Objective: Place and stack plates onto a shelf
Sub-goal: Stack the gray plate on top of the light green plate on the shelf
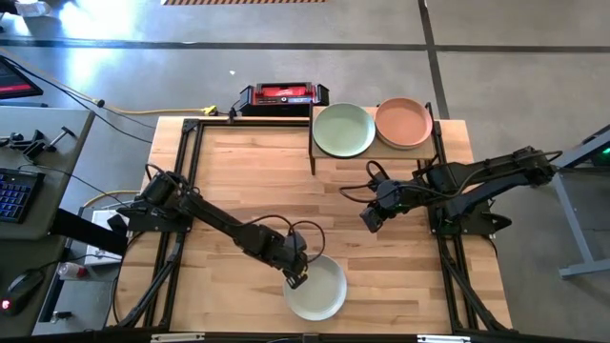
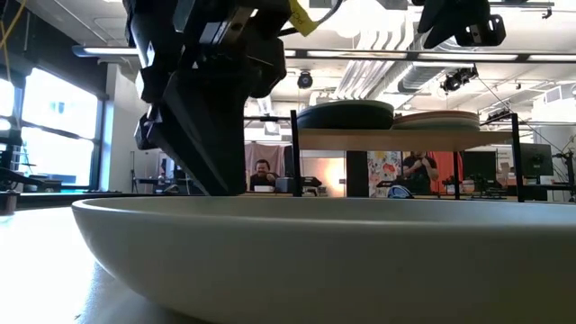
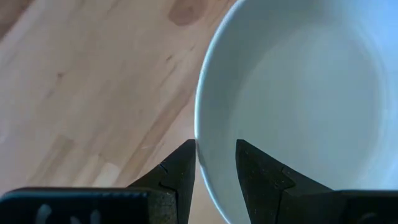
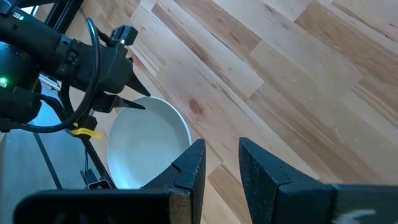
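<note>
- Keyboard point(image 1: 11, 193) and other desk gear lie off the counter's left edge, apart from the work.
- The left arm reaches from the counter's point(image 1: 248, 181) left edge toward the near edge, ending in the left claw point(image 1: 297, 279).
- The left claw sits at the far-left rim of an off-white plate point(image 1: 319, 291) that lies flat on the counter at the middle of the near edge. In the left wrist view its two fingers point(image 3: 180, 171) straddle that rim, one outside over the wood, the other over the plate's point(image 3: 298, 93) inner slope, with a narrow gap between them. Whether the fingers press the rim cannot be told.
- In the low view the same plate point(image 2: 342, 252) fills the foreground, with the left arm coming down just behind its rim.
- A red-and-black box point(image 1: 283, 95) stands just beyond the counter's far edge, left of the shelf.
- The shelf point(image 1: 324, 157) stands at the far right corner of the counter. It bears a light green plate point(image 1: 343, 130) on its left half and a salmon plate point(image 1: 403, 122) on its right half, their rims just touching.
- The right arm comes in from the right edge; the right claw point(image 1: 370, 218) hangs over bare wood near the shelf's front, partly open and holding nothing, well apart from the off-white plate point(image 4: 146, 146).
</note>
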Available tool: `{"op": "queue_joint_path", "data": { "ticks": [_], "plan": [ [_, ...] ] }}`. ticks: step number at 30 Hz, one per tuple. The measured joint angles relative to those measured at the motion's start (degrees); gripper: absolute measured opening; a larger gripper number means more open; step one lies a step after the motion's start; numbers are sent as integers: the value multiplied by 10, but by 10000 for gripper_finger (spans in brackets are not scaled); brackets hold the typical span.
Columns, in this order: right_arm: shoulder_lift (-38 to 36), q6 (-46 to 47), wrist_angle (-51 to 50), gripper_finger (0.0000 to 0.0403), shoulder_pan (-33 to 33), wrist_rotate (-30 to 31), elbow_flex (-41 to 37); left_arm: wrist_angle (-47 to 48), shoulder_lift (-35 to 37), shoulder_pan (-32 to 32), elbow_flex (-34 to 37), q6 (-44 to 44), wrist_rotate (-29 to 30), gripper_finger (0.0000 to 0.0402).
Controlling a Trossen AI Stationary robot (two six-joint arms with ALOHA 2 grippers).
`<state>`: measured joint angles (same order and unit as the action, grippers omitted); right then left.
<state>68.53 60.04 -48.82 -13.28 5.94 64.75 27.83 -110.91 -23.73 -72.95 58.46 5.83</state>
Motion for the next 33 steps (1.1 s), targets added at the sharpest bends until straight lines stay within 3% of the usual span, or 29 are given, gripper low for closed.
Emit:
{"op": "queue_joint_path", "data": {
  "ticks": [26,33],
  "plan": [
    [0,5,-2,78,0,0,0,8,-3,1,0,-1,-4,104],
    [0,5,-2,78,0,0,0,-4,-35,1,0,7,-25,104]
  ]
}}
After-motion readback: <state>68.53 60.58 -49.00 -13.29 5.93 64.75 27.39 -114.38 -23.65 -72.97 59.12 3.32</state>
